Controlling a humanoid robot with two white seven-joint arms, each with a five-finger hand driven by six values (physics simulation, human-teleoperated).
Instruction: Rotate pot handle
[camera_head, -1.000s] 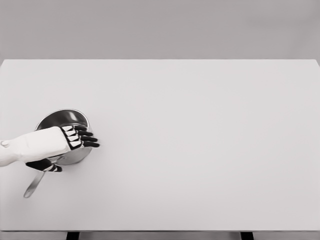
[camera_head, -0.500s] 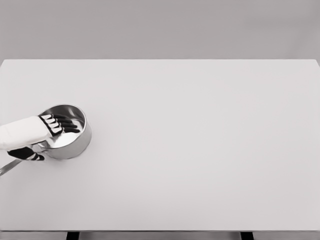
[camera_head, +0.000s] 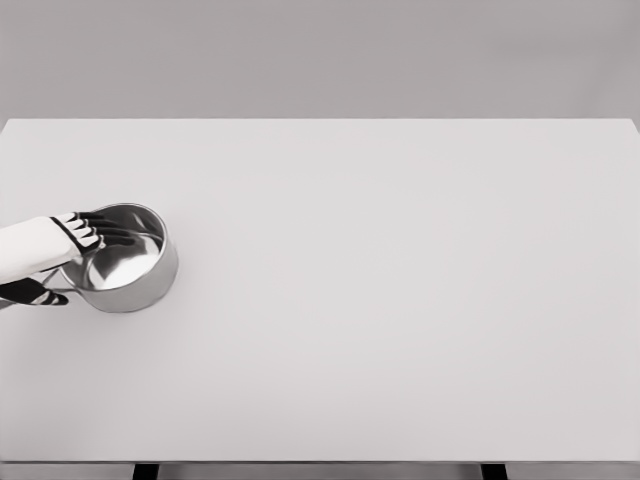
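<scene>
1. Spanning our whole view, the white table (camera_head: 400, 300) carries the pot.
2. We see the steel pot (camera_head: 125, 262) upright near the table's left edge.
3. We find the left hand (camera_head: 55, 250) over the pot's left rim, fingers (camera_head: 105, 228) extended and thumb below, grasping nothing visible.

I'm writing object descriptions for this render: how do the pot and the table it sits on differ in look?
The pot is shiny metal with mirror-like reflections; the table is matte and plain white. The pot is round and hollow, open side up; the table is a flat rectangle. The left hand reaches over the pot's rim, while most of the table is untouched. Both look grey-toned and colourless.
</scene>
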